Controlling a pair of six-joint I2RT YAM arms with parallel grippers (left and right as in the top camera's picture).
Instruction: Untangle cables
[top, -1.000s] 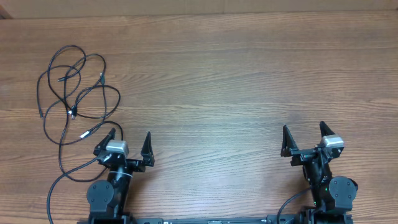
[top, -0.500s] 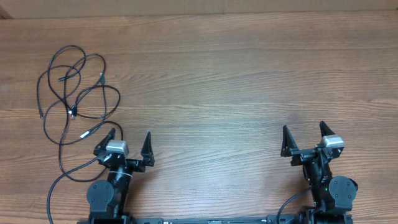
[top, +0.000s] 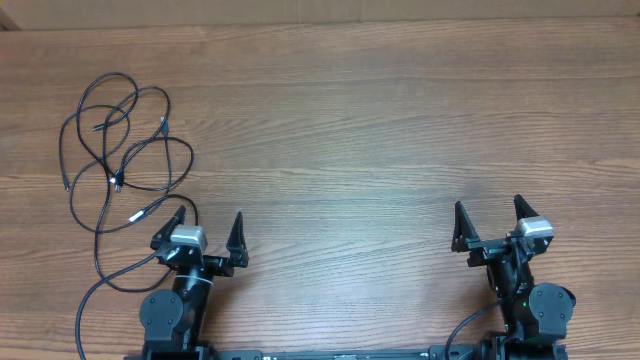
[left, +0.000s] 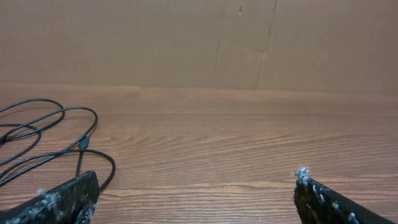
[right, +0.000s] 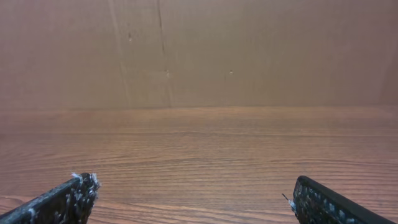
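**Item 1, left gripper** (top: 209, 216): jaws are standing wide apart and gripping nothing. It is held raised at the near edge of the table (top: 400, 120) and pointing toward the far side.

**Item 2, right gripper** (top: 488, 205): jaws are likewise standing wide apart and empty. It is held raised at the near edge, well away from any cord.

**Item 3, the cables** (top: 117, 182): thin black cords are lying in one loose tangle on the far-left part of the table, loops crossing over loops and several small plugs showing. One strand is trailing down past the left gripper's outer finger. Whether it is touching that finger cannot be told.

**Step in hand (judged):** nothing is being separated yet, and the opening reach is falling to the left arm. It is best aimed at a free plug end or an outer loop rather than the crossed middle. The strand is then best drawn slowly outward so the knot is loosening rather than tightening, with the right arm crossing over to pin the rest.

**View notes:**
- The overhead view is giving the whole tangle and both arms.
- The left wrist view is catching only the nearest loops and one plug (left: 84, 142), but at table level, lying flat.
- The right wrist view is showing bare wood and a cardboard backdrop (right: 249, 50), with no cord.
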